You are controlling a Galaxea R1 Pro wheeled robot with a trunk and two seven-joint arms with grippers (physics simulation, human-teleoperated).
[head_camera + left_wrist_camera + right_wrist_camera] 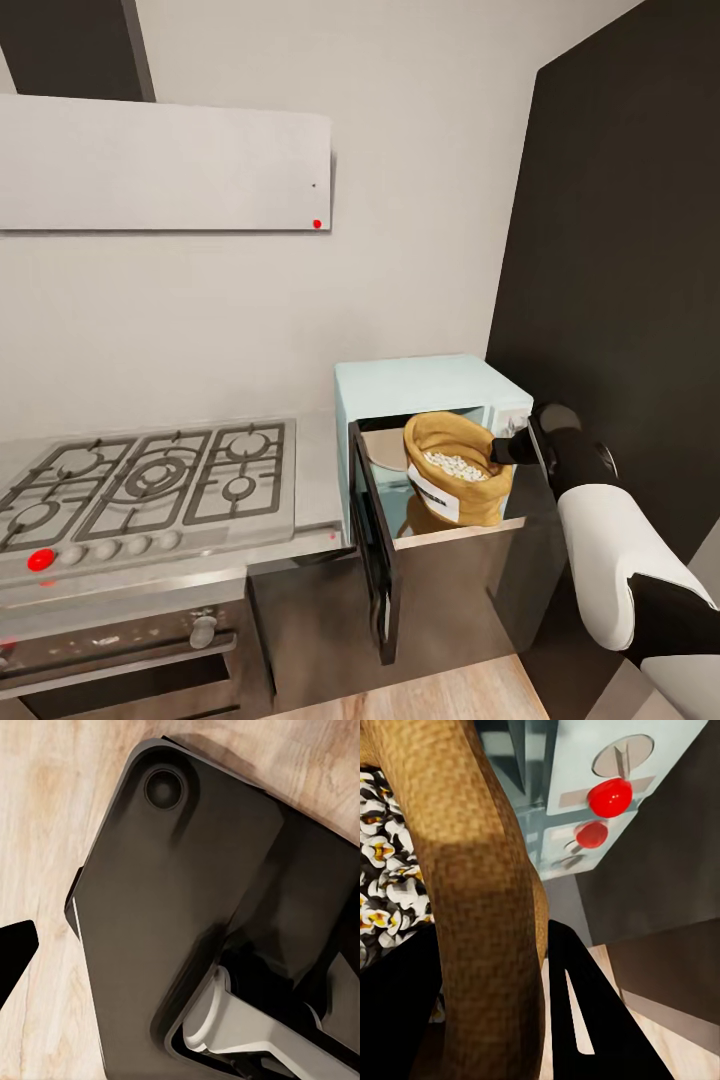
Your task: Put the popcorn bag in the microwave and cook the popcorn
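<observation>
The popcorn bag (457,480) stands upright at the front opening of the microwave (430,395), long axis vertical, mouth facing up, white label toward the open door (376,540). White popcorn (457,465) fills the mouth. The microwave sits at the right end of the countertop (315,470), beside the gas hob (150,480). The right gripper (510,450) meets the bag's rolled rim; in the right wrist view its fingers (585,1020) straddle the rim, closed on it. The left gripper's finger state cannot be told; its wrist view shows a dark robot part (187,907) over wooden floor (45,832).
</observation>
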